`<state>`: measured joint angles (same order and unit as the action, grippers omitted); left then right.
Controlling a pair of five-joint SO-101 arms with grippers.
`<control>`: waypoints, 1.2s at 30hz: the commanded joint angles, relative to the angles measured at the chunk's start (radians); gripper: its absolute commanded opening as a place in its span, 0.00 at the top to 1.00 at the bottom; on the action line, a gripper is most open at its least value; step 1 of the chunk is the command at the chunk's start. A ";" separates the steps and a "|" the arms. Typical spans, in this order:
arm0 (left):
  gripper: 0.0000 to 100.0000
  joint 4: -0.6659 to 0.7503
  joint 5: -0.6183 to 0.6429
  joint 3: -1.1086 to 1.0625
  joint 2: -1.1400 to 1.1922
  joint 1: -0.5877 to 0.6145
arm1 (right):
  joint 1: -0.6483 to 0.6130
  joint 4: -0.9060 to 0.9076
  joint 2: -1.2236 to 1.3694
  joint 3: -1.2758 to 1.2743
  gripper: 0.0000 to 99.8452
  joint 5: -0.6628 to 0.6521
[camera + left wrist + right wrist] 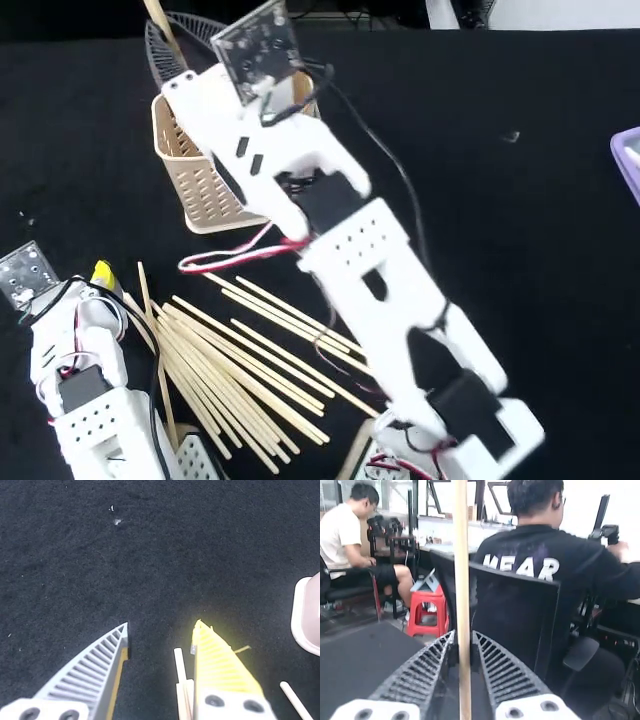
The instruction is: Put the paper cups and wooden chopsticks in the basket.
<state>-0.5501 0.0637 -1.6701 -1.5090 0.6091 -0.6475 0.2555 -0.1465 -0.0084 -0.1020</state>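
Observation:
The beige basket (188,172) stands at the back left of the black table. My right gripper (178,38) hangs over its far side, shut on one wooden chopstick (163,30). In the right wrist view that chopstick (462,580) stands upright between the grey fingers (425,665) of the right gripper (462,639). Several loose chopsticks (235,365) lie fanned out in front of the basket. My left gripper (100,275) rests low at the front left; it (160,626) is open, with chopstick ends (181,680) lying beside its yellow finger (215,665).
The right arm (390,300) stretches diagonally over the chopstick pile toward the basket. A purple object (627,160) sits at the table's right edge. A pale rounded rim (302,620) shows beside the left gripper. People sit in the room behind.

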 commanded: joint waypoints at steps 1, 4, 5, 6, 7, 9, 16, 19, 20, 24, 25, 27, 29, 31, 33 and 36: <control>0.79 0.020 -0.002 0.031 -0.012 0.007 | -0.014 -0.034 0.054 0.065 0.99 0.006; 0.79 0.020 -0.002 0.031 -0.012 0.007 | -0.011 -0.035 0.111 0.070 0.99 0.006; 0.79 0.020 -0.002 0.031 -0.012 0.007 | -0.011 -0.040 0.125 0.068 0.99 0.006; 0.79 0.020 -0.002 0.031 -0.012 0.007 | -0.011 -0.037 0.134 0.064 0.98 0.006; 0.79 0.020 -0.002 0.031 -0.012 0.007 | -0.011 -0.034 0.142 0.062 0.96 0.006; 0.79 0.020 -0.002 0.031 -0.012 0.007 | -0.015 -0.011 0.142 0.064 0.89 0.006; 0.79 0.020 -0.002 0.031 -0.012 0.007 | -0.038 0.198 -0.022 0.048 0.87 0.006; 0.79 0.020 -0.002 0.031 -0.012 0.007 | -0.038 0.353 -0.153 0.007 0.87 0.002; 0.79 0.020 -0.002 0.031 -0.012 0.007 | -0.038 0.413 -0.199 -0.018 0.87 0.000; 0.79 0.020 -0.002 0.031 -0.012 0.007 | -0.040 0.675 -0.392 -0.176 0.87 -0.002; 0.79 0.020 -0.002 0.031 -0.012 0.007 | -0.040 0.735 -0.438 -0.228 0.87 -0.002; 0.79 0.021 -0.002 0.031 -0.012 0.005 | -0.040 0.822 -0.515 -0.340 0.87 -0.003; 0.79 0.021 -0.002 0.031 -0.012 0.005 | -0.038 0.864 -0.572 -0.478 0.87 -0.018; 0.79 0.021 -0.002 0.031 -0.012 0.005 | -0.040 0.858 -0.595 -0.638 0.86 -0.092; 0.79 0.021 -0.002 0.031 -0.012 0.005 | -0.049 0.784 -0.587 -0.806 0.81 -0.163; 0.79 0.021 -0.002 0.031 -0.012 0.005 | -0.060 0.582 -0.538 -1.020 0.74 -0.219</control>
<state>-0.5501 0.0637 -1.6701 -1.5090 0.6091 -0.6889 1.0027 -0.6943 -0.8477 -0.2662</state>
